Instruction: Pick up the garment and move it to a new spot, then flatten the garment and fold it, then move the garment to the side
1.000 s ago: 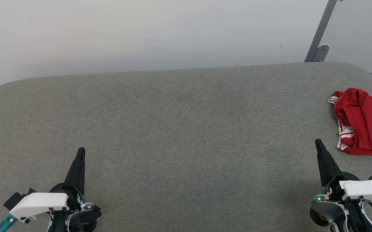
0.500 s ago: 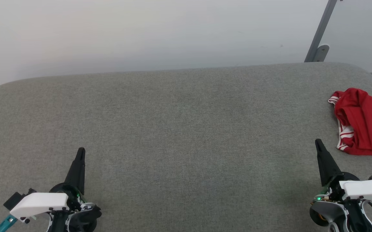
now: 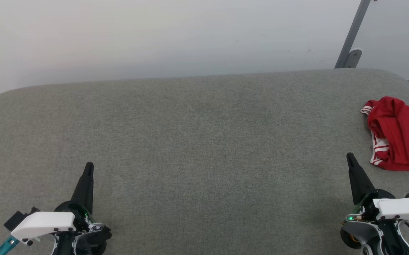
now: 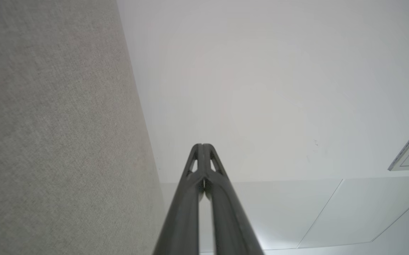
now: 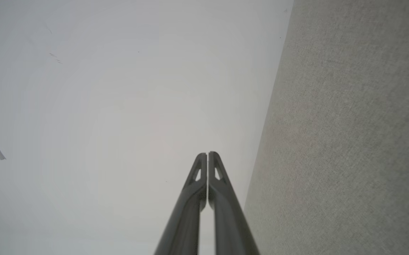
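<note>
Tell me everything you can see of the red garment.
The garment is red, smooth-looking knit, folded into a fairly flat bundle. Red-white striped trim shows along its left edge. It lies on the grey fabric surface at the robot's right, cut off by the head view's edge. The shut right claw sits short of it, not touching.

Garment (image 3: 403,134) of smooth soft cloth, table (image 3: 204,141) covered in matt rough-woven fabric

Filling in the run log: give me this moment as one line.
left pincer: shut, empty | right pincer: shut, empty | garment: folded, right edge of grey surface, set aside | stage: job finished
</note>
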Available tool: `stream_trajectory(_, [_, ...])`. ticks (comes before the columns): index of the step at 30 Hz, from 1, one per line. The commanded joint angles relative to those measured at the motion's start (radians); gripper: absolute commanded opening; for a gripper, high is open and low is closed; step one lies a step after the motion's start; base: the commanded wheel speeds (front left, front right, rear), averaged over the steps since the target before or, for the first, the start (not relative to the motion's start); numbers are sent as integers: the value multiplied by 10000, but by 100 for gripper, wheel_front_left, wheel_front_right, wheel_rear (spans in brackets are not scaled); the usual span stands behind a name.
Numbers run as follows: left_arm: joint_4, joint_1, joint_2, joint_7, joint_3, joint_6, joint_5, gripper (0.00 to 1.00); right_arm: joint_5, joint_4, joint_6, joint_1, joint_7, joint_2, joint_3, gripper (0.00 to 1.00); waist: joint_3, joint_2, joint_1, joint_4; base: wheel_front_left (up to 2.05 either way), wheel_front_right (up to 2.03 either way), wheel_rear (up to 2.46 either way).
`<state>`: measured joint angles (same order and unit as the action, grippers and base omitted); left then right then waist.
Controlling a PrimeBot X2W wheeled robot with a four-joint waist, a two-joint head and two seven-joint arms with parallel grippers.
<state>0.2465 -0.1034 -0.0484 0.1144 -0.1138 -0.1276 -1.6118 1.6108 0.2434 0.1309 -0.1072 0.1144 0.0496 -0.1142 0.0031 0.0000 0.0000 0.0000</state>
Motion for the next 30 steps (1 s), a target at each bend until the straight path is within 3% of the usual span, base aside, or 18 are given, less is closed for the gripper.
stream_trajectory(1, [-5,-124,-15,34,-20,-57,-14,0,40,28,-3,-38,24,-16,-2,0,0,0,0,0,0,0,0])
stream_trajectory(30, [-6,-124,-13,38,-21,-57,-10,0,41,28,-3,-38,23,-16,-4,0,0,0,0,0,0,0,0])
